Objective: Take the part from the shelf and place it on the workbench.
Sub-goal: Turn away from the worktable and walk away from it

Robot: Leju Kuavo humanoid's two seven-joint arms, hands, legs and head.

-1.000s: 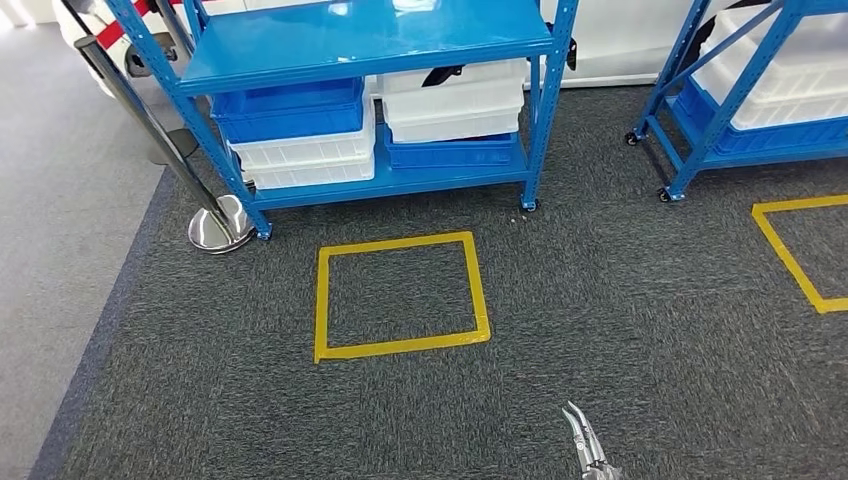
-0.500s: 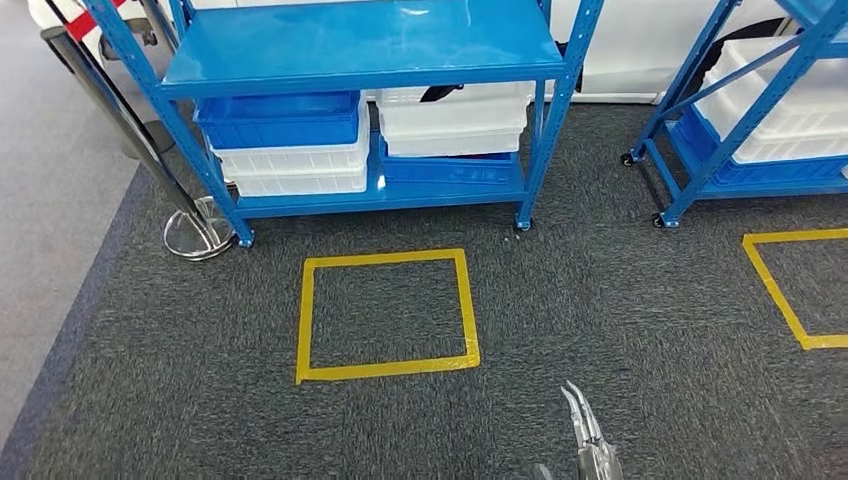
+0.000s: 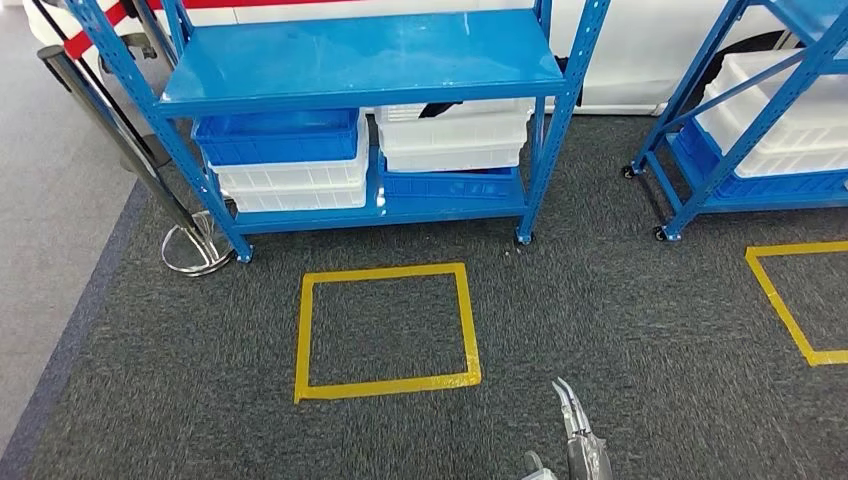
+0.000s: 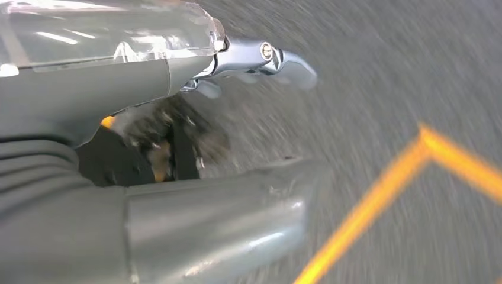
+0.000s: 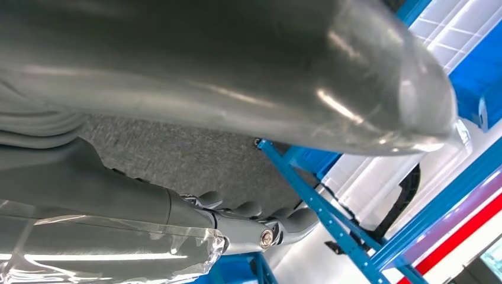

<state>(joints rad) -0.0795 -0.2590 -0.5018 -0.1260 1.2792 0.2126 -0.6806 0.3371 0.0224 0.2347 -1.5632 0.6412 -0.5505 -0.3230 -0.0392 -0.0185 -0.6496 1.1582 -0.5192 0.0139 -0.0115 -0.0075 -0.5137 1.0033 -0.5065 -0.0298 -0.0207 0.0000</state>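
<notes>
Facing the robot across dark grey carpet (image 3: 620, 300) stands a blue steel shelf unit on castors (image 3: 360, 60), its upper deck bare and glossy. On the lower deck lie stacked plastic bins: a blue bin over white bins (image 3: 285, 160) on the left, and white bins over a blue bin (image 3: 452, 140) on the right. A dark curved object (image 3: 440, 103) rests in the topmost white bin on the right; whether it is the part cannot be told. A square outlined in yellow tape (image 3: 385, 328) marks the carpet just in front of the shelf unit. A second blue shelf unit (image 3: 760, 120) with white and blue bins stands to the right, with another yellow tape outline (image 3: 795, 305) before it. A chrome-based barrier post (image 3: 190, 245) stands at the left corner of the first unit. The right robot hand (image 3: 575, 430) hangs low, fingers straight and apart from the thumb, holding nothing. The left robot hand (image 4: 195, 148) likewise hangs above the carpet, fingers extended, thumb apart, empty.
</notes>
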